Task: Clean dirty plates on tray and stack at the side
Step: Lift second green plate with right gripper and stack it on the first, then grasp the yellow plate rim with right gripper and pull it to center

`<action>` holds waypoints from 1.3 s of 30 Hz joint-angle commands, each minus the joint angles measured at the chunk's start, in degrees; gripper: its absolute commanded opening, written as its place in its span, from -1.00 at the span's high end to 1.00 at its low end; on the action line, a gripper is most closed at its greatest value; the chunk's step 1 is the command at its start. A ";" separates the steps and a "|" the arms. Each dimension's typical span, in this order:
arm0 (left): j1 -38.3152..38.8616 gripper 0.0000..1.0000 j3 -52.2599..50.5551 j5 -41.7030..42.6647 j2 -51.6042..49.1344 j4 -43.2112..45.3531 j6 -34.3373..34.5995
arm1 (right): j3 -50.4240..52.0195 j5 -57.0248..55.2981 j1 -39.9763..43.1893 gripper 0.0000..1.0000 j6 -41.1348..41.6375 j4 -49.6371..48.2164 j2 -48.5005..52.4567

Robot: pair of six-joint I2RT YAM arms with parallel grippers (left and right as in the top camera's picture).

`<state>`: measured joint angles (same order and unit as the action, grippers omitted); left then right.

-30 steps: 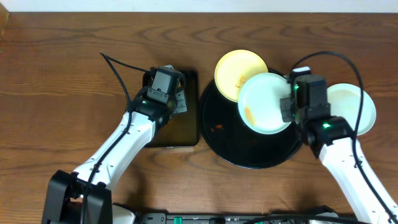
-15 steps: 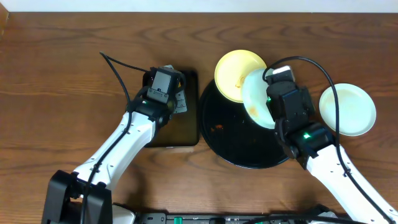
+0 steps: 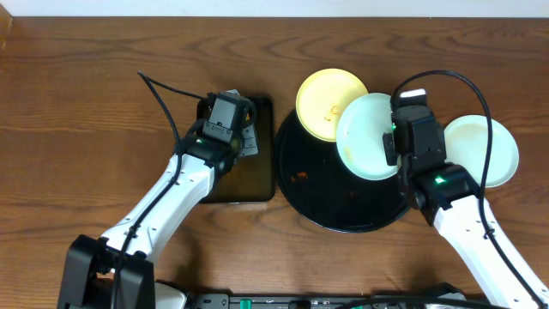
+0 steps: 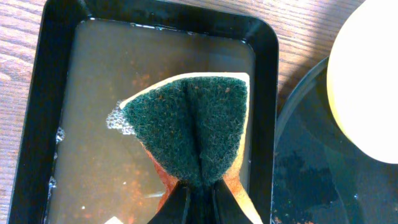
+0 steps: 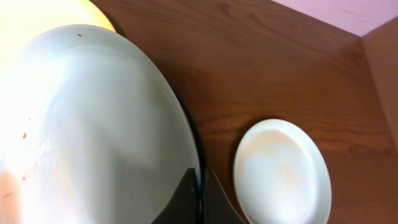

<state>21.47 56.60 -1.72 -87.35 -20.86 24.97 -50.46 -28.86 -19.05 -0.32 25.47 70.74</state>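
Three small round plates in all: one pale yellow plate, plus two pale mint-white ones, the held plate and the far-right plate. One large round black tray, one rectangular black basin of brownish water, one green-faced sponge, one wooden table. Two robot arms, left arm and right arm, and two grippers, left gripper and right gripper, two fingers apiece.

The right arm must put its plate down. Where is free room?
Free: the tray near-left, beside the basin; the table left of the basin. Crowded: the tray's far right, under the yellow plate and the held plate.
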 commanded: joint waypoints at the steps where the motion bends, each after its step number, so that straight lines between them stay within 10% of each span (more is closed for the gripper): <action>1: -0.26 0.84 -0.11 -0.66 0.13 -0.09 -1.14 | -0.66 -5.90 0.52 0.98 4.94 0.50 -0.66; 16: -0.26 0.83 -0.11 -0.68 0.13 -0.11 -1.14 | -0.66 7.28 28.44 0.98 26.86 0.90 0.90; 31: -0.26 0.83 -0.11 -0.66 0.13 -0.11 -1.14 | -0.66 23.15 52.89 0.96 28.35 -4.94 14.78; 35: -0.26 0.84 -0.11 -0.66 0.13 -0.11 -1.14 | -0.66 34.73 52.30 0.48 23.10 -10.78 15.17; 39: -0.26 0.83 -0.11 -0.66 0.13 -0.11 -1.16 | -0.72 47.06 49.88 0.42 19.71 -13.18 14.53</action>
<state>21.47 56.60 -1.72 -87.35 -20.86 24.97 -50.50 4.23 32.77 23.81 12.84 86.13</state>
